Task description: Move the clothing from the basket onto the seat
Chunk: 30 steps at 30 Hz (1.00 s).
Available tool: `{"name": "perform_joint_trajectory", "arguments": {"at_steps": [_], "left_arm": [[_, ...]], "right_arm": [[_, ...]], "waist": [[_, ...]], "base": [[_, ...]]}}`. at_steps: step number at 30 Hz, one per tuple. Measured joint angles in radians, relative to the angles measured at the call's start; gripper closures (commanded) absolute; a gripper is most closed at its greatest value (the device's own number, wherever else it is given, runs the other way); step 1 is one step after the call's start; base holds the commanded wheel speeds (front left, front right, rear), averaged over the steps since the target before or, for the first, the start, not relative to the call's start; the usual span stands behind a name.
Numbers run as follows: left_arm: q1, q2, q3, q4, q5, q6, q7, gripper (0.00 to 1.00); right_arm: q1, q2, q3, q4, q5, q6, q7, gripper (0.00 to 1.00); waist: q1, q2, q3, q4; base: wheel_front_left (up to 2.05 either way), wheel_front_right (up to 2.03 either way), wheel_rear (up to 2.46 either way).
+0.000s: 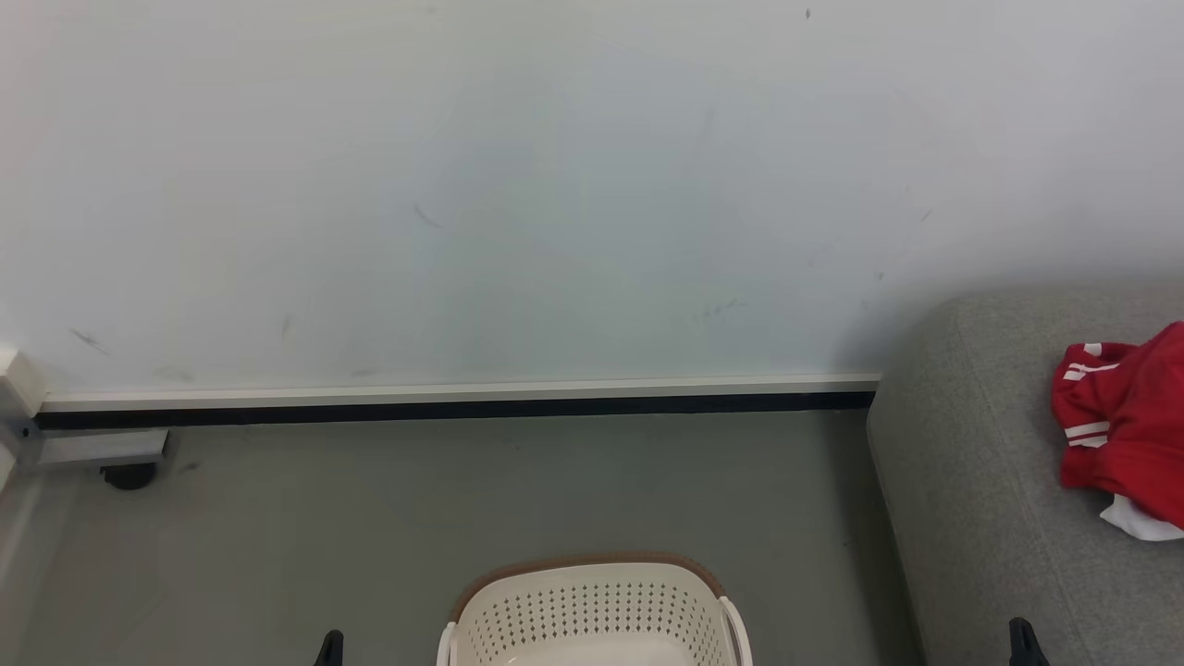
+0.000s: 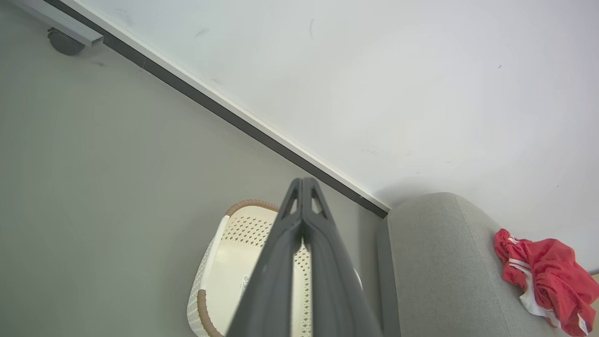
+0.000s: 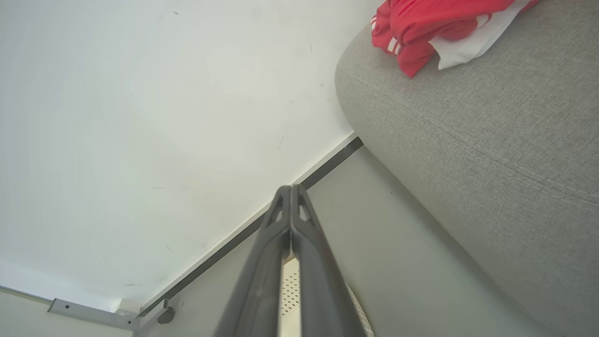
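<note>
Grey floor [image 1: 370, 527], one basket [image 1: 592, 610], one clothing heap [image 1: 1133, 425] on one seat [image 1: 971, 518], left hand [image 2: 303, 180], right hand [image 3: 291, 187], both closed

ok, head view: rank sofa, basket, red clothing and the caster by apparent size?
1. sofa, largest, though cut off by the frame.
2. basket and red clothing: about alike, both cropped, so unranked.
3. caster, smallest.

A smooth grey-green floor [image 1: 462, 527] carries the cream perforated plastic basket with a brown rim [image 1: 592, 606], just right of the left gripper [image 1: 330, 646]. The big grey fabric sofa [image 1: 971, 499], ahead of the right gripper [image 1: 1027, 640], bears crumpled red-and-white garments [image 1: 1128, 425].
</note>
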State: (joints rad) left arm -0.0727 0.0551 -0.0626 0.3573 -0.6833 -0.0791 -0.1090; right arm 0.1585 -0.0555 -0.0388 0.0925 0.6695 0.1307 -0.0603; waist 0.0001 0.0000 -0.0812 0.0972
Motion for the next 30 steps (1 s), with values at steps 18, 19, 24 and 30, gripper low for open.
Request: {"name": "perform_joint_trajectory", "arguments": {"at_steps": [18, 19, 24, 30], "left_arm": [[-0.016, -0.001, 0.013, -0.02, -0.243, -0.016, 0.063, 1.0], [-0.016, -0.001, 0.013, -0.021, -0.259, -0.016, 0.065, 1.0], [-0.021, -0.001, 0.015, -0.029, -0.318, -0.017, 0.082, 1.0], [-0.031, -0.002, 0.018, -0.035, -0.397, -0.023, 0.1, 1.0]], "right_arm": [[-0.002, -0.003, -0.037, -0.021, 0.261, 0.0, 0.029, 1.0], [-0.002, -0.003, -0.038, -0.022, 0.273, 0.0, 0.03, 1.0], [-0.003, -0.004, -0.047, -0.03, 0.337, 0.0, 0.035, 1.0], [-0.004, -0.005, -0.06, -0.038, 0.421, 0.0, 0.044, 1.0]], "waist": [[0.0, 0.0, 0.016, -0.018], [0.0, 0.0, 0.016, -0.019], [0.0, 0.0, 0.021, -0.024], [0.0, 0.0, 0.027, -0.032]], "base": [[0.0, 0.0, 0.0], [0.0, 0.0, 0.0], [0.0, 0.0, 0.0], [0.0, 0.0, 0.0]]}}
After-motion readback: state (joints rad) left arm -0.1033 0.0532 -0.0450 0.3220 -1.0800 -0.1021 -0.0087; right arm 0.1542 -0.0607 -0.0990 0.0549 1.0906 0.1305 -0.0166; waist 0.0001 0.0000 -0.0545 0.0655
